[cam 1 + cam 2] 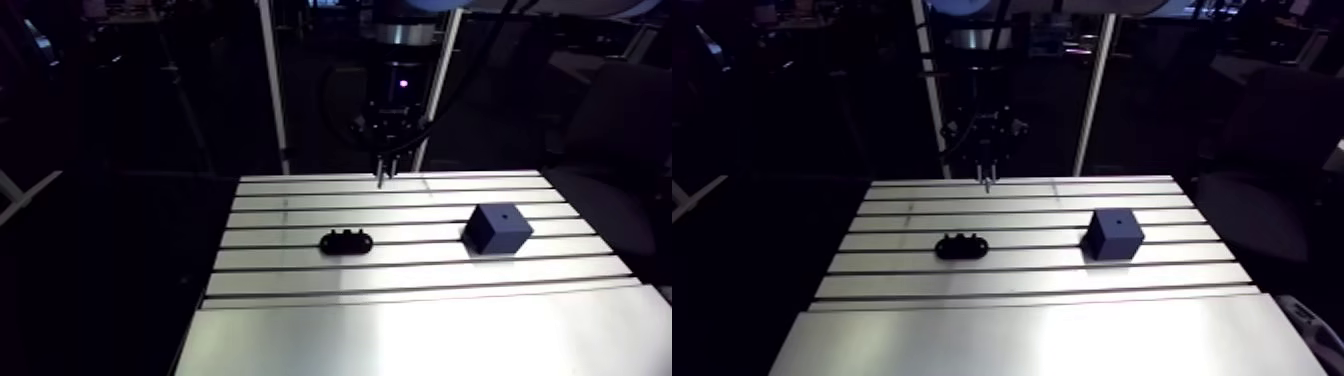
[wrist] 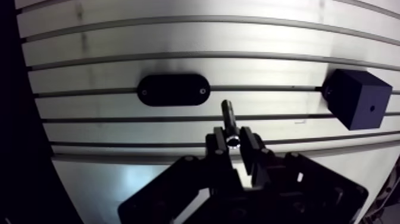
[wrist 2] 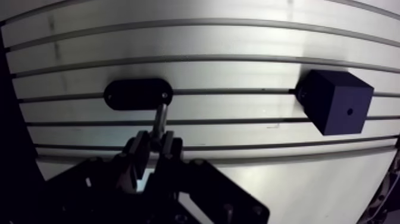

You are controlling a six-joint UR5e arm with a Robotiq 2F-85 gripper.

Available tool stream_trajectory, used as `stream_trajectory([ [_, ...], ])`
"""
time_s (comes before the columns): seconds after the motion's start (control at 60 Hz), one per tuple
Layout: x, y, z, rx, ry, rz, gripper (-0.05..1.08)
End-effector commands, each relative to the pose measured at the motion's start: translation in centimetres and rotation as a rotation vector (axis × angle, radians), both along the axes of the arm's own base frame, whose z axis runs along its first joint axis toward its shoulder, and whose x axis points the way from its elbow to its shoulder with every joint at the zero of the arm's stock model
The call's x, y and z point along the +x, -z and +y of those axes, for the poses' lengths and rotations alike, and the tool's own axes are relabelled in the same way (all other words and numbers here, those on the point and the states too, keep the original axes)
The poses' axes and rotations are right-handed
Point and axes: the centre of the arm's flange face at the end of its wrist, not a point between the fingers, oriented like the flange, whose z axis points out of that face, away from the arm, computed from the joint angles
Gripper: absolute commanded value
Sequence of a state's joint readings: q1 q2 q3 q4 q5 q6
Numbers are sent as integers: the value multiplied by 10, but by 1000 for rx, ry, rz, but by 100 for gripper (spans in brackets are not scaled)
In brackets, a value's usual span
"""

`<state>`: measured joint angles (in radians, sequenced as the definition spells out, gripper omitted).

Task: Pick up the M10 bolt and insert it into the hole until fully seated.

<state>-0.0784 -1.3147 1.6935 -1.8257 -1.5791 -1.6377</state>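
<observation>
The pincer is clenched on the M10 bolt near its head, shank pointing down at the counter, well apart from the block with the hole. Stiff, smooth steel, probably light; it may tilt unless pinched squarely.

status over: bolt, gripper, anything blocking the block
Copy: gripper shut on bolt, held aloft. Bolt not yet in blue block, hole unobstructed. Path clear, black holder off to the side.
</observation>
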Motion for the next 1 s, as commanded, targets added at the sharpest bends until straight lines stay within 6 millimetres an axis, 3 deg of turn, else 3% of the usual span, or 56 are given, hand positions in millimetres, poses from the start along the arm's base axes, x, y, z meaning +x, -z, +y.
stream_trajectory([
  [0.017,-13,-33,60,-14,36,-76,108],
  [0.35,-15,-29,145,-27,140,-114,108],
  [0.667,-11,-24,194,-25,190,-122,108],
  [1.0,-14,-16,222,-8,217,-141,108],
])
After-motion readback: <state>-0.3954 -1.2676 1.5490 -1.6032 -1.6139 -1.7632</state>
